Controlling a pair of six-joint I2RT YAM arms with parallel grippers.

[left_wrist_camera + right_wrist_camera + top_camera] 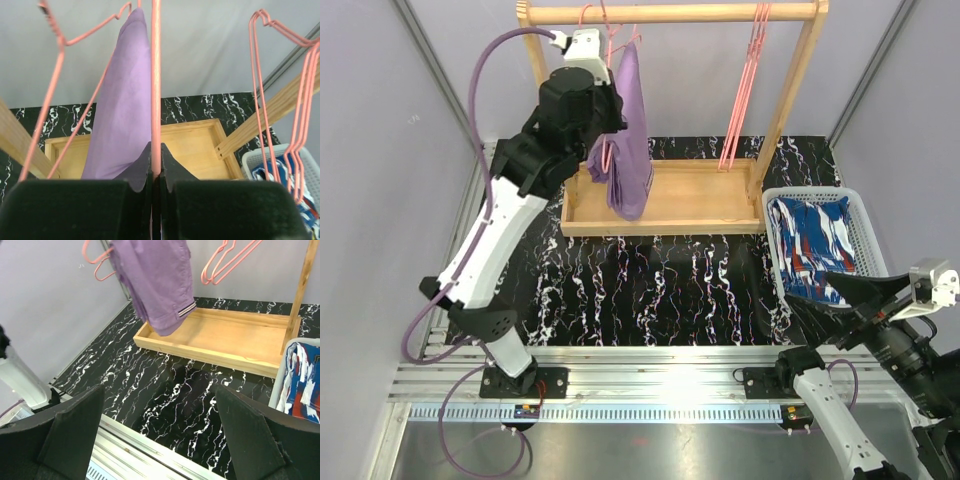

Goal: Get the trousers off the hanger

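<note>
Your left end effector (pixel 156 172) is closed on a thin strand of a pink wire hanger (pixel 156 75), the wire pinched between its black fingers with no gap showing. That strand runs right alongside the plain lilac purple cloth trousers (pixel 630 140), which hang draped from the left end of the light wooden clothes rack (pixel 670 13) at the far edge of the black white-veined counter (pixel 660 290). Their lower end dangles over the rack's wooden tray base (pixel 700 195).

Your right end effector (pixel 159 390) is spread wide and holds nothing. It hovers high near the counter's near right corner, facing the rack.

The royal blue cloth trousers with white and red pattern (pixel 812 245) lie crumpled inside the white plastic lattice basket (pixel 810 191) at the counter's right edge, off any hanger. A bunch of bare pink hangers (pixel 750 90) hangs at the rack's right end.

So you look about halfway: one pair is off and binned, and the lilac pair is yet to come off. With the hanger wire pinched, what is left is to get the cloth off it. Whether the gripped strand belongs to the very hanger carrying the lilac pair I cannot say for sure, since another bare one hangs beside it.
</note>
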